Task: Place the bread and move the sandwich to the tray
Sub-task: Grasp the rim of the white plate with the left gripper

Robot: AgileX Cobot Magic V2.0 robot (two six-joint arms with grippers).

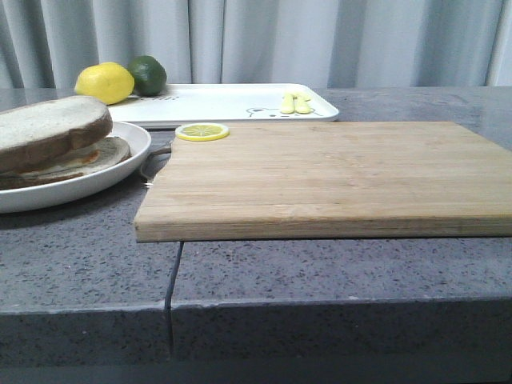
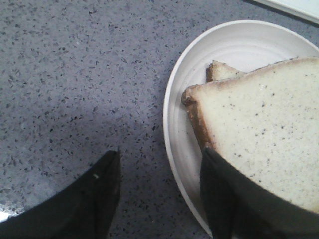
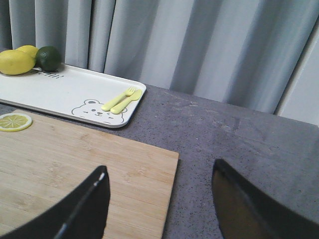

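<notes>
Front view: one thick square slice of pale bread with a brown crust is seen lying tilted on top of a second brown-crusted slice, and both are carried by one round white shallow plate at the left of the grey speckled stone table. No egg can be made out between the slices from here. In the left wrist view the same upper slice covers the lower one, of which only a corner shows. The left gripper is partly open: one dark finger is over the bare table, the other is over the plate rim, at the edge of the upper slice; contact cannot be judged.

Just beside the plate, one rectangular wooden cutting board is laid, with one round lemon slice at its far left corner. Behind it lies one flat rectangular white tray with rounded corners and a small bear drawing. On the tray are counted two yellow lemons, one green lime and two small yellow plastic utensils.

The right gripper is likewise partly open and empty, held over the board's edge and the table. Grey curtains are hung behind.
</notes>
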